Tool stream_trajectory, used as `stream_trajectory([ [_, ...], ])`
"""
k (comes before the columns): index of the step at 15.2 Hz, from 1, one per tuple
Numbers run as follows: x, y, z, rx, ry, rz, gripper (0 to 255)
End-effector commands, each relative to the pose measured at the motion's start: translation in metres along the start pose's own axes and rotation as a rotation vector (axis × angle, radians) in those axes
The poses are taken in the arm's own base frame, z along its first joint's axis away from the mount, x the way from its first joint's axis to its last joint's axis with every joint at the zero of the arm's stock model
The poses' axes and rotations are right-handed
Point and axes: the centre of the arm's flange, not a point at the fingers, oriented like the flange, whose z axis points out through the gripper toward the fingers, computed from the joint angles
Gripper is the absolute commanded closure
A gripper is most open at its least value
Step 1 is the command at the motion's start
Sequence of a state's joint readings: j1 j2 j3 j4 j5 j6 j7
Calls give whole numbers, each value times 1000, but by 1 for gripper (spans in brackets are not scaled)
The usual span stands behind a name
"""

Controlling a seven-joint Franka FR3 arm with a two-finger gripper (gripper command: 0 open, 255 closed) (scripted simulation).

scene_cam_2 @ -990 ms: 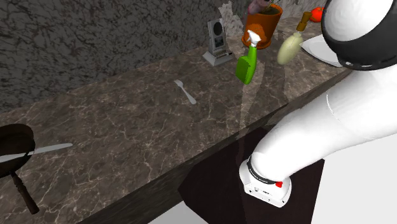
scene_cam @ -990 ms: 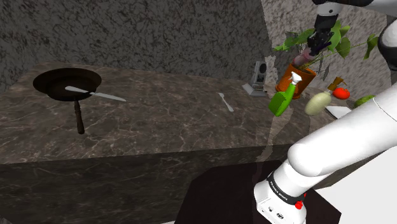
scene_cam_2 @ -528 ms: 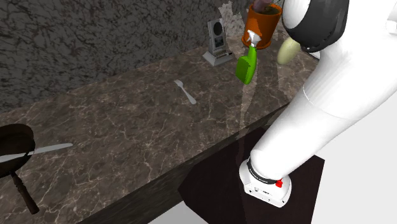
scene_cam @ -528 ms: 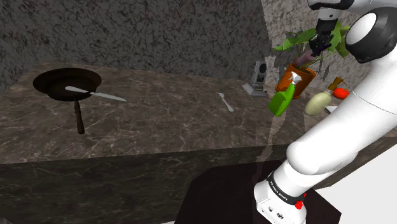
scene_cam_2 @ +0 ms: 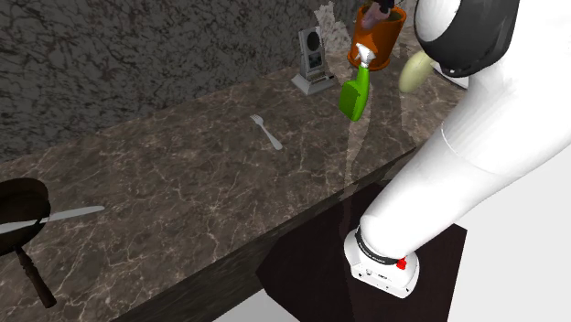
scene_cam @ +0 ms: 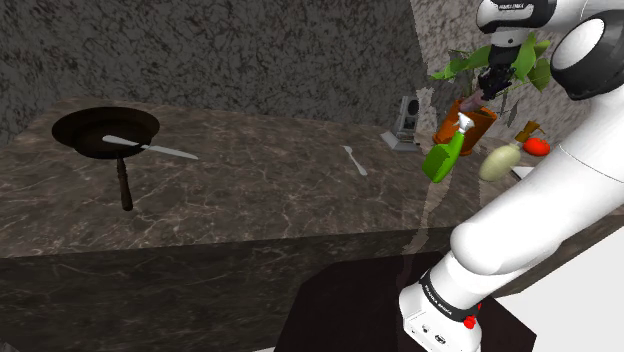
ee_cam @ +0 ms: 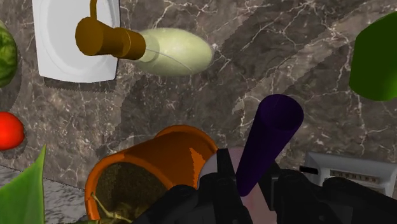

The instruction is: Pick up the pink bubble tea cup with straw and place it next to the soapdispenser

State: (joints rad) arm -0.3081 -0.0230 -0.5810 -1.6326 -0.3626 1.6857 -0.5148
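**While the cup (ee_cam: pixel 236 159) is hanging aloft, the soap dispenser (ee_cam: pixel 172 52) is standing below**

The gripper (ee_cam: pixel 251 184) is clamping narrowly on the pink cup, its purple straw (ee_cam: pixel 267 137) poking up between the fingers (ee_cam: pixel 224 175). It is holding it high, probably to clear the orange plant pot (ee_cam: pixel 153 165); the dispenser is resting by the white plate (ee_cam: pixel 57 44).

The end effector (ee_cam: pixel 251 184) hugs a pink cup (ee_cam: pixel 234 158) between its two black fingers, and a dark purple straw (ee_cam: pixel 270 133) sticks out of the cup. Just beside it is an orange pot (ee_cam: pixel 159 159) with soil inside. Farther off on the dark stone tabletop (ee_cam: pixel 286 51) stands a pale green soap bottle (ee_cam: pixel 175 52) with a brown pump. It is near a white plate (ee_cam: pixel 63 57) and a round red thing (ee_cam: pixel 9 130).
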Motion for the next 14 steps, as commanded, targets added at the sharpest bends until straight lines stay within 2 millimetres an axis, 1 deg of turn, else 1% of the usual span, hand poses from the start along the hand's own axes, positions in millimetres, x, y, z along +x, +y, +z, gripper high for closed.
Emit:
stream_trajectory([
  [1,2,-4,10,0,1,0,255],
  [14,9,-27,74,0,1,0,255],
])
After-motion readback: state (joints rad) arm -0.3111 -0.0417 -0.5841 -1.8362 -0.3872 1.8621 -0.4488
